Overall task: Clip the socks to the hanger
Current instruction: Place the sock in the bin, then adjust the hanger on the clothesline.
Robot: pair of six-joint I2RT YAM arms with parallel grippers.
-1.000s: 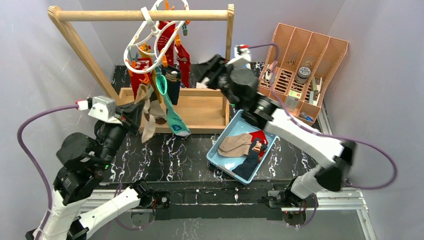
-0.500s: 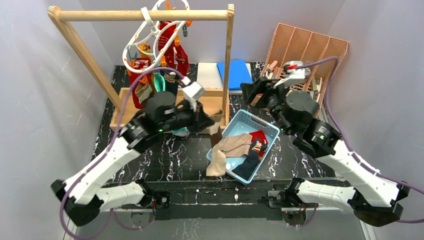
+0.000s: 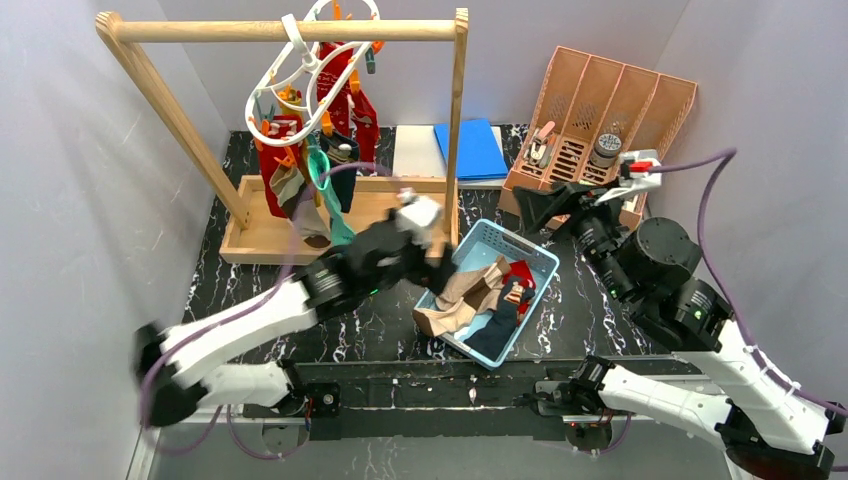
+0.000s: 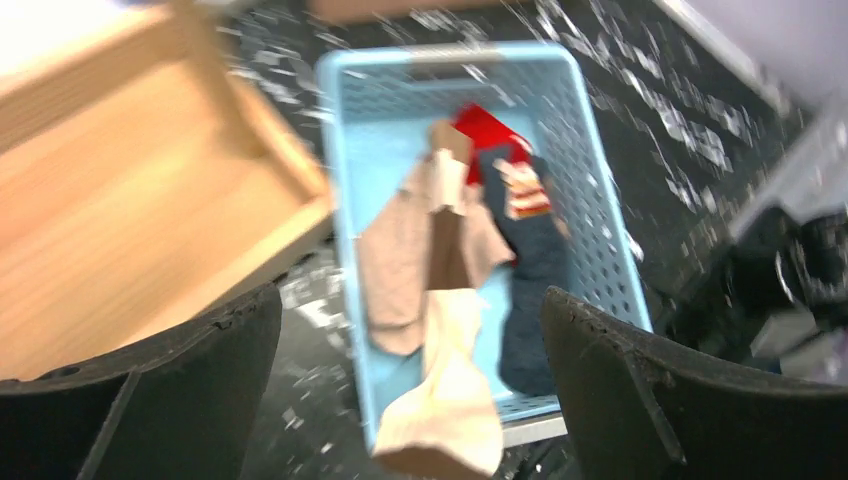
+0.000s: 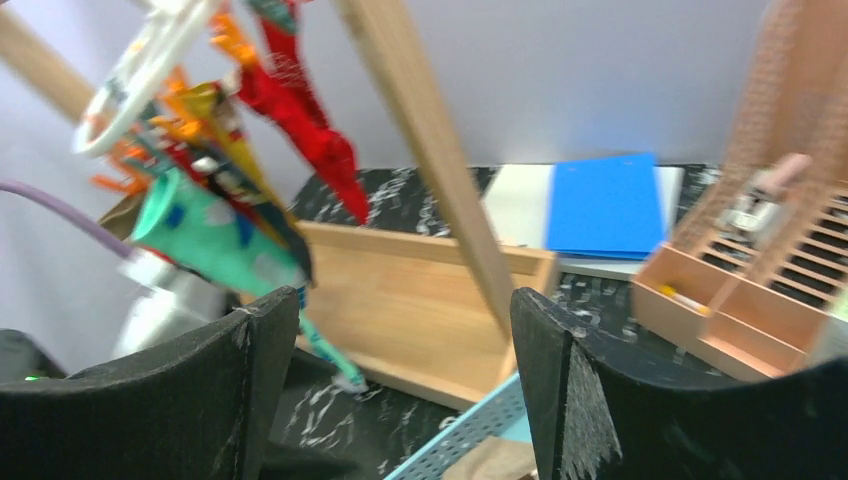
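Wide open and empty over a pale blue plastic basket [image 3: 531,256]: the left claw [image 4: 410,300], with matte black, blunt fingers [image 4: 160,390] at either side of the wrist view. Rectangular basket with rounded corners and walls pierced by rows of small holes, set at an angle on the table [image 3: 340,300] of glossy black stone pattern veined in white. Within it, soft knit pieces: a beige sock [image 3: 455,305] crumpled and spilling over the near rim, a red sock [image 3: 517,272], and a navy sock [image 3: 495,335] patterned with red and pale bands.

Also wide and holding nothing: the right claw [image 5: 405,300], raised beside a peach plastic organiser [image 3: 610,90] with slanted dividers and slotted fronts. Small items in its compartments, too small to read.

On the round rail of a light wooden frame [image 3: 290,30], hung by a top hook, the hanger [image 3: 300,75]: white plastic rings, tilted, with little orange and teal clips. Clipped below, limp socks [image 3: 345,95] in red, spotted teal, navy, brown and mustard, above the frame's flat wooden tray [image 4: 120,200]. Behind the tray, a smooth blue folder [image 3: 470,148] beside a white pad [image 3: 415,150].
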